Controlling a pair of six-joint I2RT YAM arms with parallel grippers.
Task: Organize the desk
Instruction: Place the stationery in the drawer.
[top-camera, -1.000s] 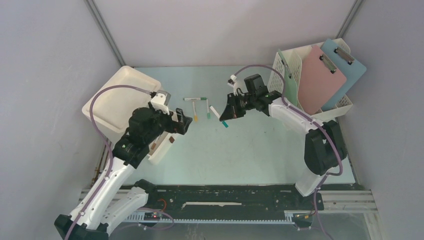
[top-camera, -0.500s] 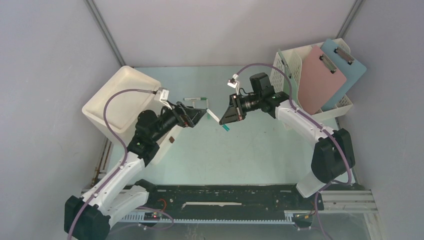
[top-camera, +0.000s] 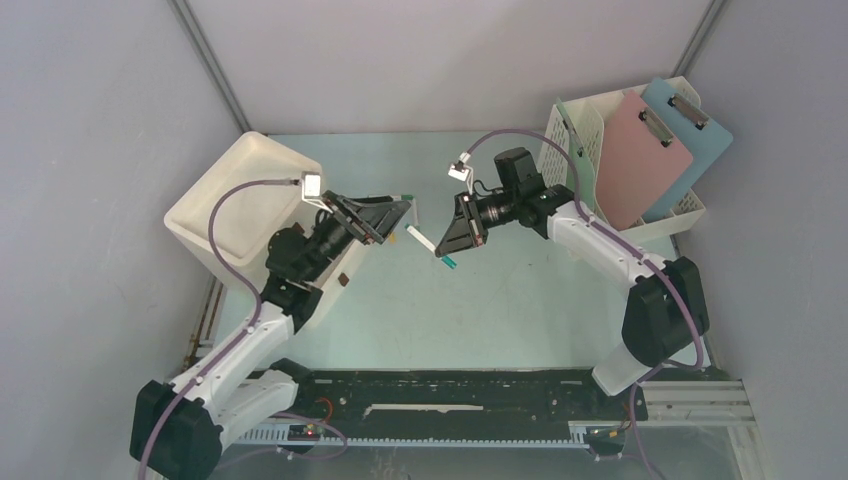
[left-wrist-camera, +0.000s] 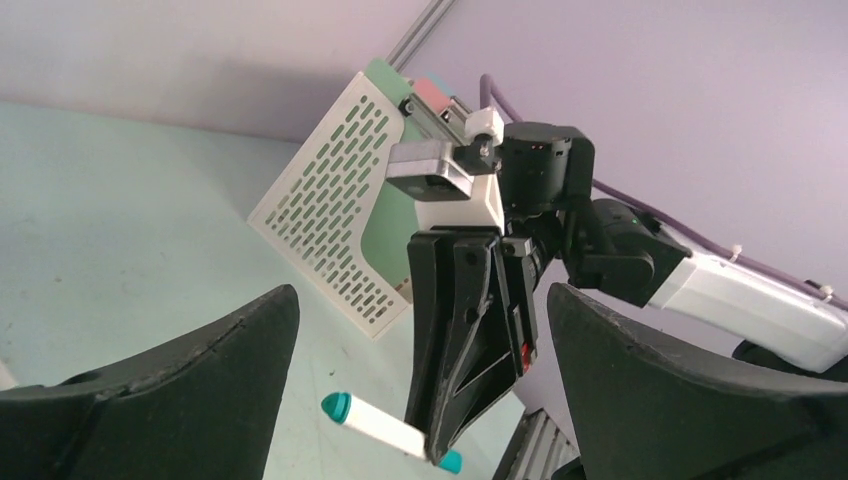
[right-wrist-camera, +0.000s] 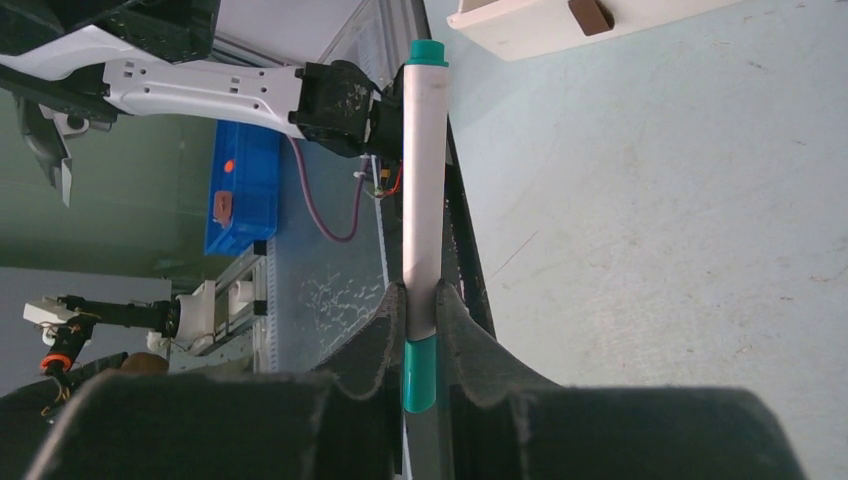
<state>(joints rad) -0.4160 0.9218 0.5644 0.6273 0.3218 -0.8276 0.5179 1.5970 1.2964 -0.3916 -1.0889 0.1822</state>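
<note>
The right pincer (right-wrist-camera: 420, 300) is nearly closed, and we see it clamping a white marker (right-wrist-camera: 422, 200) with teal ends close to one end. The left pincer (top-camera: 398, 222) stands spread wide and holds nothing. It faces the marker from the left, close by but apart from it. The pale green bench (top-camera: 520, 300) fills the middle of the top view, and both pincers are above its centre. A second white pen (top-camera: 385, 198) lies on it just above the left pincer. At the bench's left edge sits a white bin (top-camera: 215, 215). At upper right stands a perforated white rack (top-camera: 575, 130) holding a pink clipboard (top-camera: 640, 160) and a blue clipboard (top-camera: 695, 130).
</note>
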